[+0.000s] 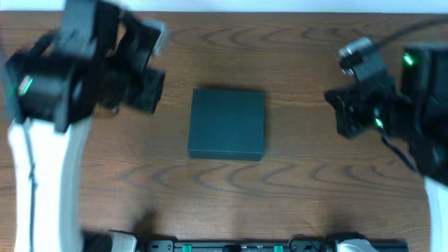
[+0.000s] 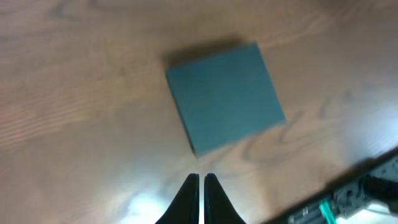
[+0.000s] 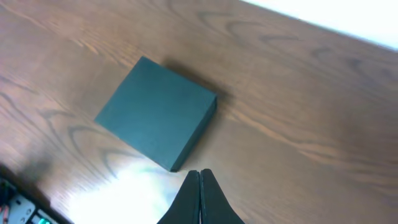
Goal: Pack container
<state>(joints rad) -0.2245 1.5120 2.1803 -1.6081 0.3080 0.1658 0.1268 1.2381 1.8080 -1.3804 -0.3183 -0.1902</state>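
The container (image 1: 227, 124) lay near the middle of the table (image 1: 294, 196), a low, roughly square box of dark green-grey with a matte, unmarked top and crisp straight edges. Its flat lid was down, flush over the shallow walls, and a thin shadow ran along one side. Nothing rested on it or touched it. In the right wrist view the box sat turned corner-on, showing one short dark side wall beneath the lid. The tabletop around it was brown wood with bold, looping grain and a soft sheen that caught pale glare close to each wrist camera. The left gripper (image 2: 201, 179) hung above the wood just short of the box's near edge, its two slim black tapered fingers drawn together with only a hairline slit between them and nothing held. The right gripper (image 3: 200, 172) hovered off the box's near corner, its dark pointed fingers pressed closed, also empty. From overhead, both bulky black wrists stood well apart from the box, one on either side. A black rail (image 1: 245, 245) with green markings ran along the table's near edge.
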